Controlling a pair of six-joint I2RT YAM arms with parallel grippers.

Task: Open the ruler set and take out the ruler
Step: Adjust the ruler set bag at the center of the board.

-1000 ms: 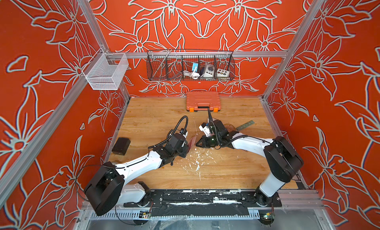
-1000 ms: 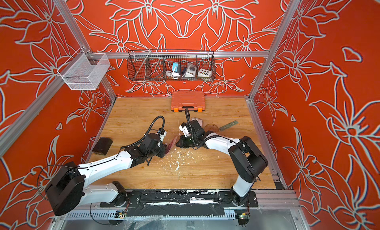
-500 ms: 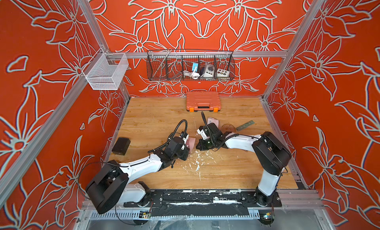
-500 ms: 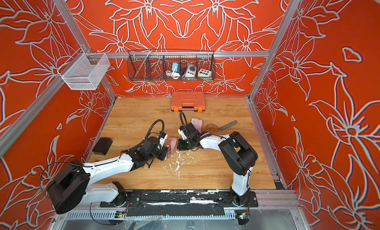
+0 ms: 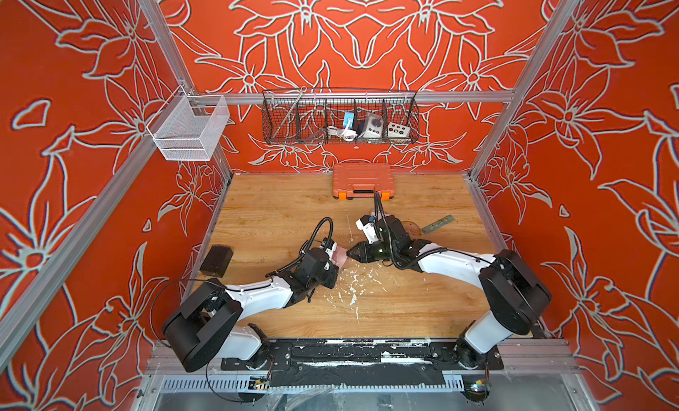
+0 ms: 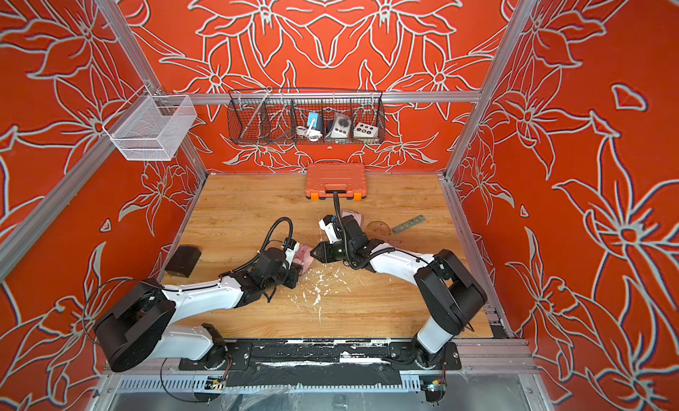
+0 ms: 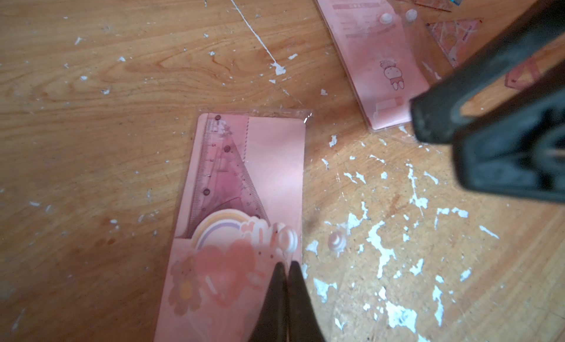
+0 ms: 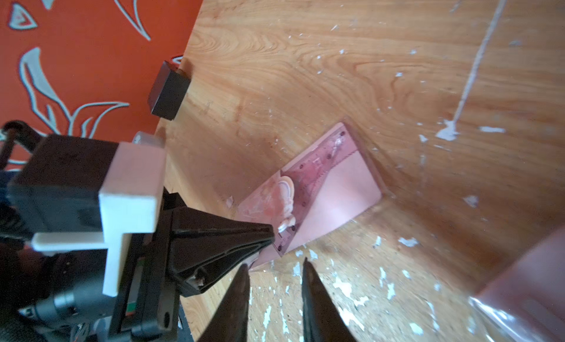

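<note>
The pink ruler set point(image 7: 244, 178) lies on the worktop point(image 7: 91, 80) between the two arms. The ruler point(image 7: 206, 163) sits inside it along one long edge, with a triangle beside it. The left hand point(image 7: 284, 268) is closed tight at the set's near corner by the snap point(image 7: 286, 238). It seems to pinch the clear edge there, though I can't be sure. The right hand point(image 8: 275, 265) is a little open and empty, just beside that same corner. So nothing is out yet: the set is already unsnapped, but pulling the ruler remains. A second pouch point(image 7: 379, 59) lies nearby.
</note>
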